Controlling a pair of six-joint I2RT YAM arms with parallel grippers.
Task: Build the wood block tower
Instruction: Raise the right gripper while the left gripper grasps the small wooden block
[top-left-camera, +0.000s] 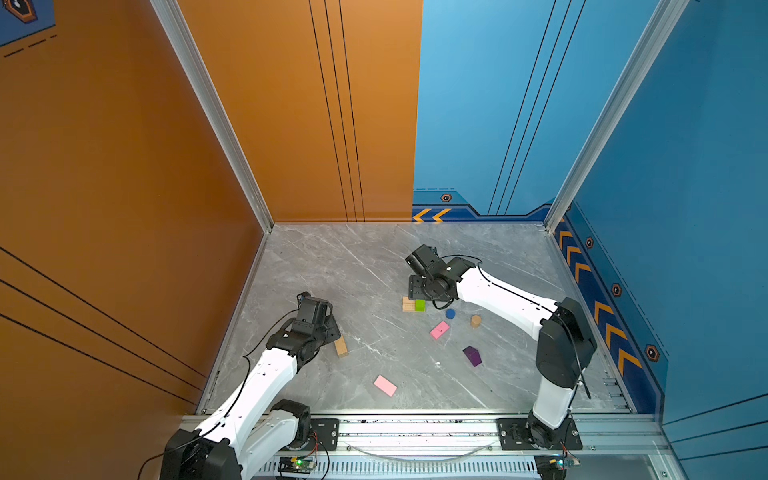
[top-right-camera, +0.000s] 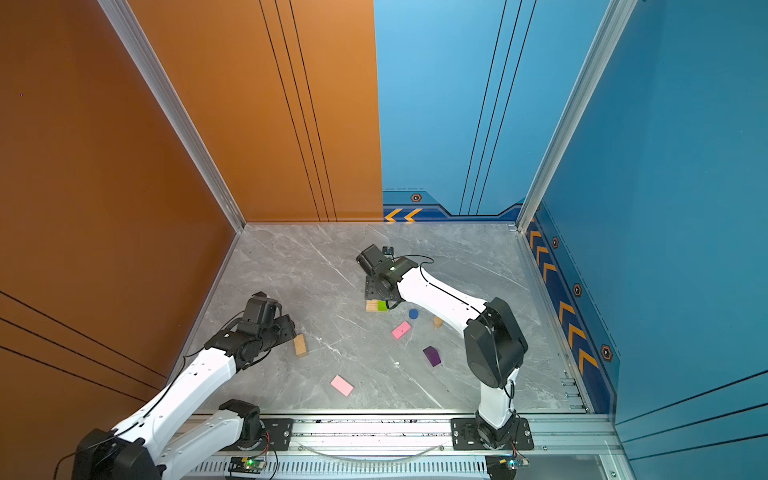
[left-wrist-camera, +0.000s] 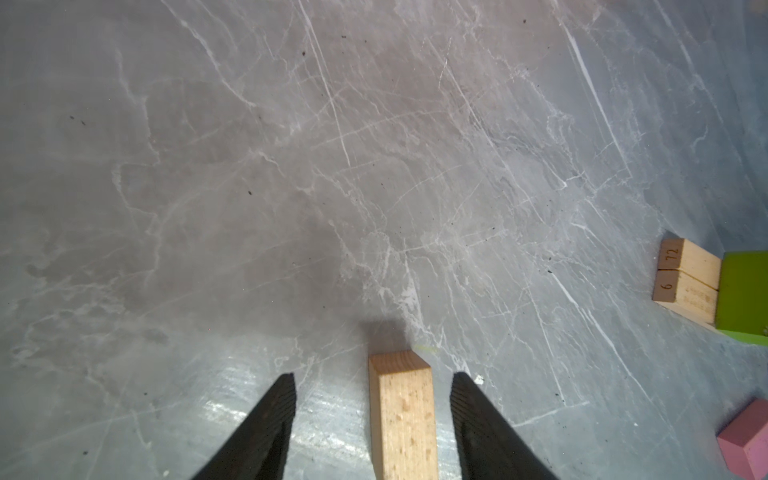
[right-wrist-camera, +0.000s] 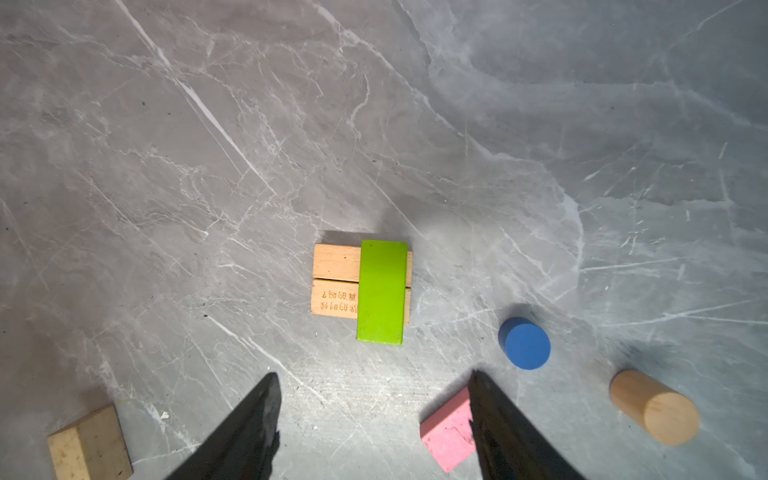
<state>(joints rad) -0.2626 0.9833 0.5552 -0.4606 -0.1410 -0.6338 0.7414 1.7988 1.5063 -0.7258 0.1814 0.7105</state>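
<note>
Closest to the lens, in the left wrist view: black fingers (left-wrist-camera: 266, 428) of the left gripper (left-wrist-camera: 372, 375), spread and released, with a loose tan bar (left-wrist-camera: 401, 415) lying flat on the table (left-wrist-camera: 208, 208) between them, a gap on either side, touching neither finger. Well apart from that bar, toward the right arm: wood block tower (right-wrist-camera: 374, 286), made of two tan bars (right-wrist-camera: 336, 276) side by side with a lime-green bar (right-wrist-camera: 381, 291) laid crosswise on top, near the middle of the table and partly hidden under the right arm's wrist in both top views. Right gripper (right-wrist-camera: 372, 373) hanging over the table just short of the tower, spread open, gripping nothing. Crowding the tower on the right arm's side: blue cylinder (right-wrist-camera: 525, 343) on end, tan cylinder (right-wrist-camera: 654, 407) beyond it, pink slab (right-wrist-camera: 446, 432) partly hidden behind one finger of the right gripper in that wrist view. Further toward the front rail (top-left-camera: 415, 428): purple peaked block (top-left-camera: 472, 356) and a second pink slab (top-left-camera: 385, 385), each lying alone. Writing: "72" and "6" on the end faces of the tower's tan bars in the left wrist view; Chinese characters with a question mark stamped along one of them, upside down in the right wrist view, too small to read surely. Orange chevrons (top-left-camera: 432, 215) on the dark strip at the foot of the blue wall
</note>
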